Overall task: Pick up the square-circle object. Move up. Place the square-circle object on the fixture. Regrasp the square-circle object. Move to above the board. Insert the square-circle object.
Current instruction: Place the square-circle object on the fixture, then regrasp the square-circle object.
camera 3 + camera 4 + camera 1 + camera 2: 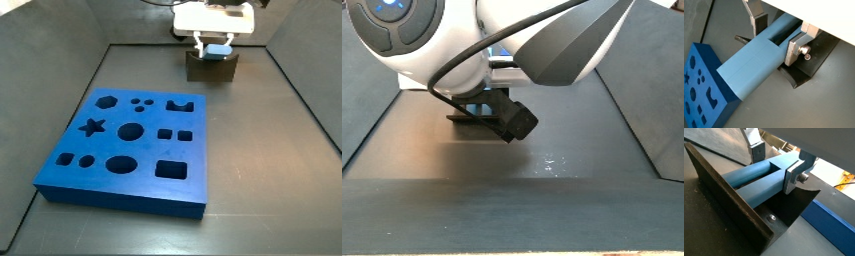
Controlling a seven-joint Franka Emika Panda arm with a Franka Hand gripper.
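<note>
The square-circle object (754,62), a pale blue bar, lies across the notch of the dark fixture (731,193), with two prongs at one end and a solid block at the other (751,178). My gripper (776,40) straddles its middle. One silver finger (794,47) sits against the bar, and the other finger (757,150) presses on it too, so the gripper is closed on it. In a side view the gripper (214,45) hangs over the fixture (211,68) at the back of the floor. The blue board (134,140) lies nearer the front.
The board's corner (704,90) with its cut-out holes lies close beside the fixture, and its edge (834,225) shows behind the fixture's base. Dark walls enclose the floor (287,110). The arm's white body (489,40) fills much of one side view.
</note>
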